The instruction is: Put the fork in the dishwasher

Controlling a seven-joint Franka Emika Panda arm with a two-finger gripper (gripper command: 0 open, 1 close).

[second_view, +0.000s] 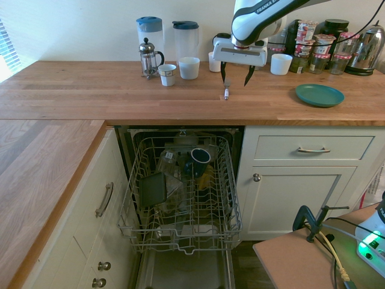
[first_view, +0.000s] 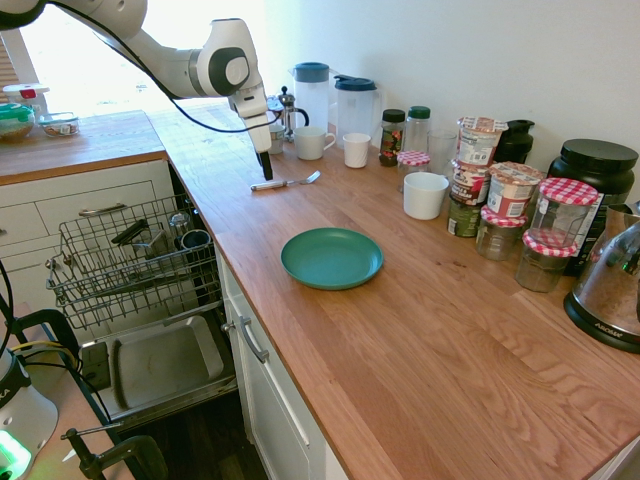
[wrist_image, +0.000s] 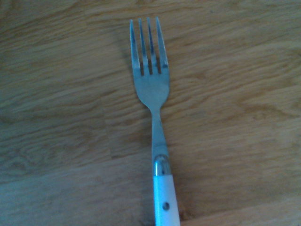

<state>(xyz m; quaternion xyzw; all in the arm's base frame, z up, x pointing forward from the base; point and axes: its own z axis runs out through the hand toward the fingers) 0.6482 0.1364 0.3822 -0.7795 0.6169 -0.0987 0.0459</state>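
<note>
Fork [wrist_image: 154,89] lies on the wooden worktop [first_view: 420,330], metal head and tines, white handle with a rivet; wrist view cuts off the handle end. End effector [second_view: 236,74] is above the fork, fingers spread wide, nothing between them in the second exterior view; in the first exterior view they overlap, so the gap can't be read there. Dishwasher [second_view: 186,198] is open below the worktop, wire rack out, items inside jumbled and partly hidden by wires: a dark mug [second_view: 200,158], a dark flat piece, some clear pieces too unclear to name. Kettle [first_view: 612,285] cut by the first exterior view's right edge; jars behind the stacked tubs partly covered. Worktop is light wood, grain visible, turning a corner over white cabinets [second_view: 301,180] with metal handles. Teal plate [first_view: 332,258] on it, well apart from the fork; cups, jugs and French press [second_view: 148,59] near the pale wall. Bright window area behind the arm, washed out.
</note>
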